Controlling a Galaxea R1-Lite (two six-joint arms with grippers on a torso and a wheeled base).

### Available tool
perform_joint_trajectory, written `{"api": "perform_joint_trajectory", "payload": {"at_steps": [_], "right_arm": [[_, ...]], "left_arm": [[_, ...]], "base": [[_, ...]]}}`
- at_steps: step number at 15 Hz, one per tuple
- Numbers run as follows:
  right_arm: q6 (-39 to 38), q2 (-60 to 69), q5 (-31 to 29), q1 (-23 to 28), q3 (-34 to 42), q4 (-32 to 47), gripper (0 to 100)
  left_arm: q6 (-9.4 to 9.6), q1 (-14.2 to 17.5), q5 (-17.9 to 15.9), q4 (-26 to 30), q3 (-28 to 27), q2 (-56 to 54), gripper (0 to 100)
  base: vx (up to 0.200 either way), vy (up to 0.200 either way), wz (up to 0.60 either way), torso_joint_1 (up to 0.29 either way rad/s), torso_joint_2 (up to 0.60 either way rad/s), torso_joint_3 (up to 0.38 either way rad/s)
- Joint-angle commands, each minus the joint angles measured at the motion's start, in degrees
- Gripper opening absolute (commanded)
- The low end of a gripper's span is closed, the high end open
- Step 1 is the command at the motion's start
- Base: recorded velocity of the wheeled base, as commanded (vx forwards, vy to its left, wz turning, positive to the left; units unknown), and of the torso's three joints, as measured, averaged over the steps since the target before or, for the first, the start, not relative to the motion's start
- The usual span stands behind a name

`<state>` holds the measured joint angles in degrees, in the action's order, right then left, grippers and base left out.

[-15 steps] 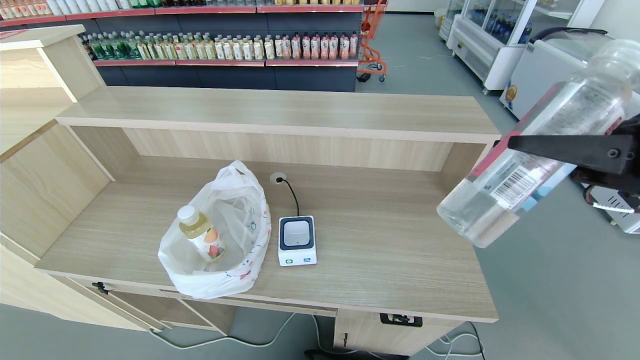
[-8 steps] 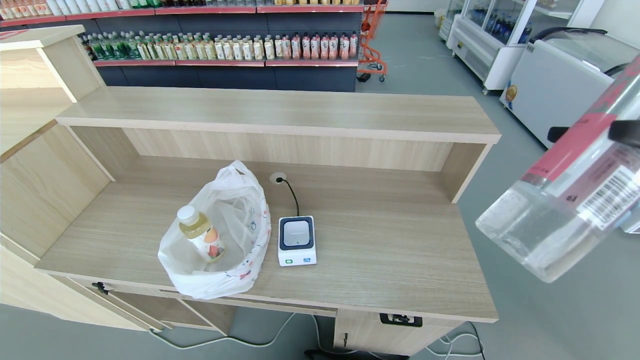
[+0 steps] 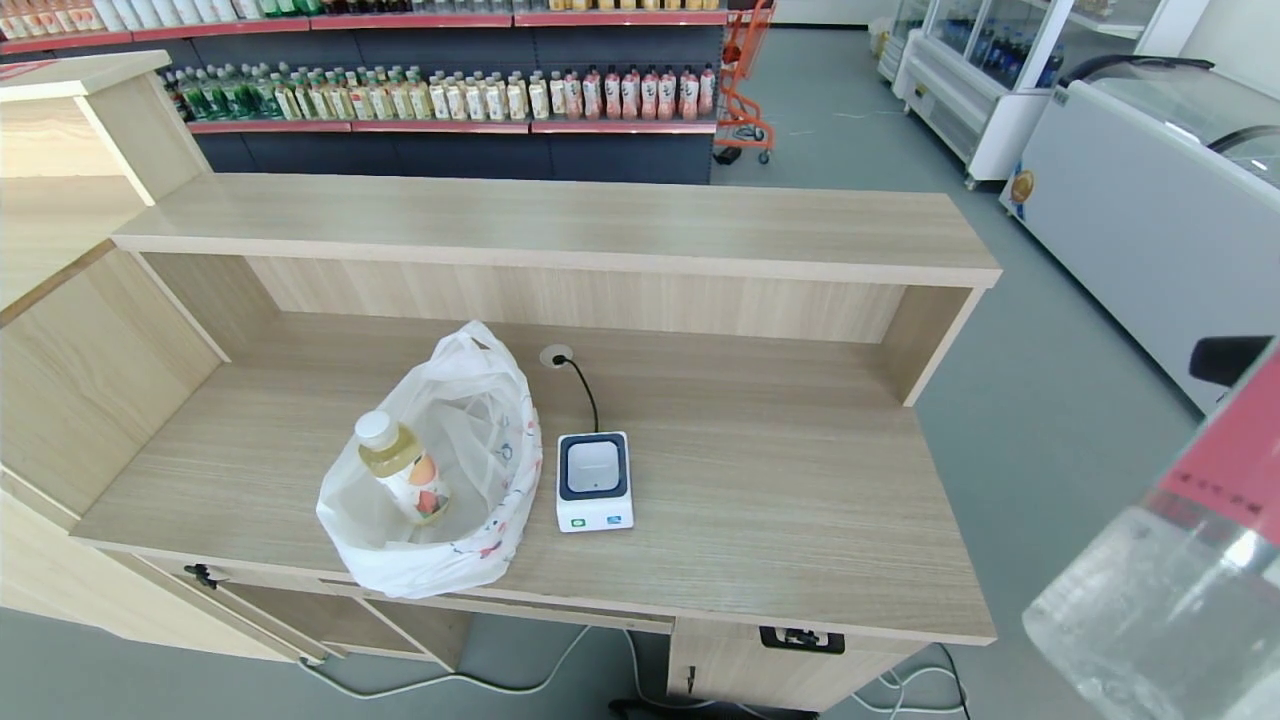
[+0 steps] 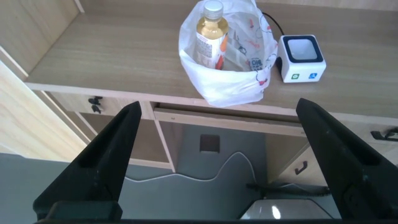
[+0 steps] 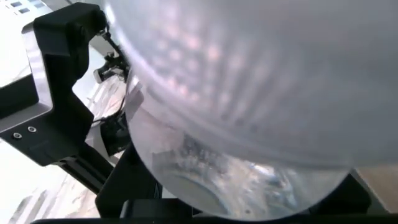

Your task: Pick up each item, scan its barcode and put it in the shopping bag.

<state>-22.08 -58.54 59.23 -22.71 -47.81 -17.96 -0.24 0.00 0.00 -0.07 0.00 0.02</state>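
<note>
So the clear plastic bottle with the red label is hanging in mid-air off the right end of the light wooden checkout counter. It's tilted, with its base pointing down and toward the head camera, and it's well apart from everything on the countertop. The right gripper is clamping it around the label area; one black finger is poking out beside the label. From the right wrist camera the bottle's rounded clear body is sitting right up against the lens between the black gripper parts.

The white plastic shopping bag is sitting open near the counter's front edge. An upright bottle of yellowish tea with a white cap is standing inside it. Just beside the bag, on its right, the small white barcode scanner with the dark window is lying flat, and its black cable is running back to a hole in the countertop.

The left gripper is hovering out in front of the counter and above the height of its top, fingers spread wide apart, gripping nothing.

Behind the counter, shelves of bottled drinks are lining the back, with white freezer cabinets off to the right.
</note>
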Motion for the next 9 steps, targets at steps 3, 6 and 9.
{"api": "perform_joint_trajectory", "payload": {"at_steps": [3,6,9], "right_arm": [[-5.43,1.41,-0.08,-5.77,-1.14,1.52,0],[-6.22,1.59,-0.26,-8.75,-1.32,1.61,0],[-6.31,1.50,-0.26,-9.19,-1.58,1.61,0]], "left_arm": [[0.07,0.00,0.00,-0.01,0.00,0.06,100],[-0.02,0.00,0.00,-0.01,0.00,0.06,100],[-0.02,0.00,0.00,-0.01,0.00,0.06,100]], "base": [[0.000,0.000,0.00,0.000,0.00,0.000],[0.000,0.000,0.00,0.000,0.00,0.000],[0.000,0.000,0.00,0.000,0.00,0.000]]}}
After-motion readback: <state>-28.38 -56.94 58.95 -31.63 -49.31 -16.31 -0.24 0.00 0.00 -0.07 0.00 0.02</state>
